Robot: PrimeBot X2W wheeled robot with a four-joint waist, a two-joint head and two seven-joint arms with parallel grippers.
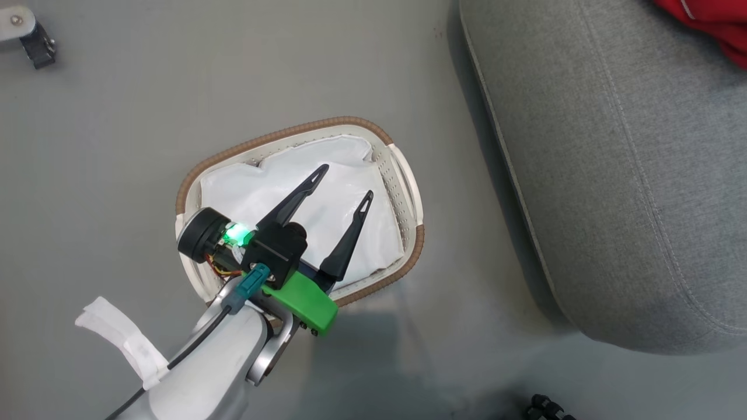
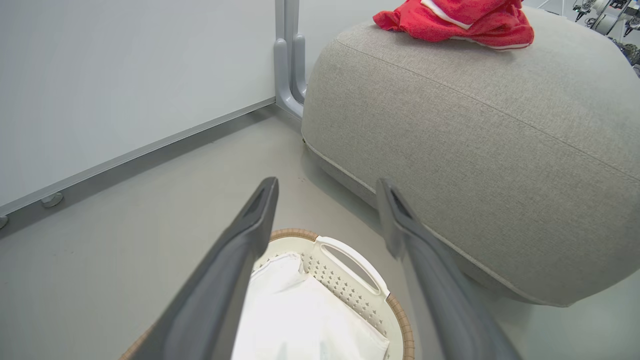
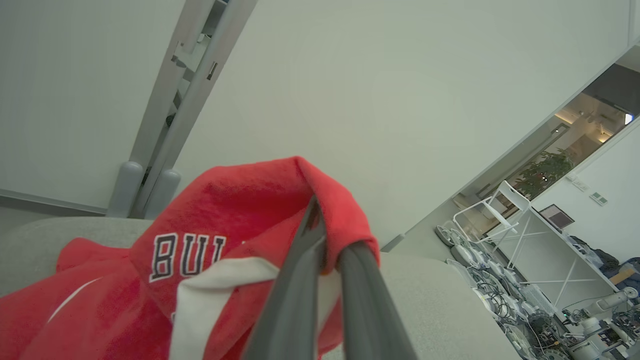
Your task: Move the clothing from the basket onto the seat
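The cream basket (image 1: 408, 175) with its brown rim stands on the floor and holds a plain white sheet (image 1: 327, 204). My left gripper (image 1: 344, 184) hovers open above it with nothing between its fingers, and the left wrist view shows the basket's (image 2: 350, 260) handle below the fingertips. Red clothing (image 2: 455, 22) lies in a heap on top of the grey seat (image 2: 475, 150), whose corner is in the head view (image 1: 613, 175) with a red edge (image 1: 715, 23) at the top right. My right gripper (image 3: 327, 235) is shut on a fold of red clothing (image 3: 220, 230) with white lettering, held above the seat (image 3: 425, 300).
A pale wall with a grey post (image 2: 290, 60) stands behind the seat. Grey floor (image 1: 117, 128) surrounds the basket. A white folding frame (image 3: 505, 220) and cluttered equipment sit far off in the right wrist view. A dark caster (image 1: 38, 49) sits at the head view's top left.
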